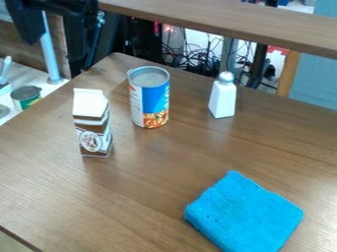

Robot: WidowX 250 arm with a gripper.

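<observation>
The black gripper (26, 22) hangs at the top left corner, partly cut off by the view's edge, above and well apart from the things on the brown table (138, 197). Nearest to it on the table stands a small brown and white carton (93, 125), upright. A blue, white and orange can (150, 98) is upright just behind and right of the carton. Farther right is a white shaker (223, 97) with a silvery top, also upright. A folded blue cloth (245, 214) lies flat at the front right.
A raised wooden shelf edge (230, 20) crosses the top. Behind the table are cables (204, 64) and dark posts. At the left, a lower white surface (33, 74) bears a green can (26, 97) and a metal pole (50, 54).
</observation>
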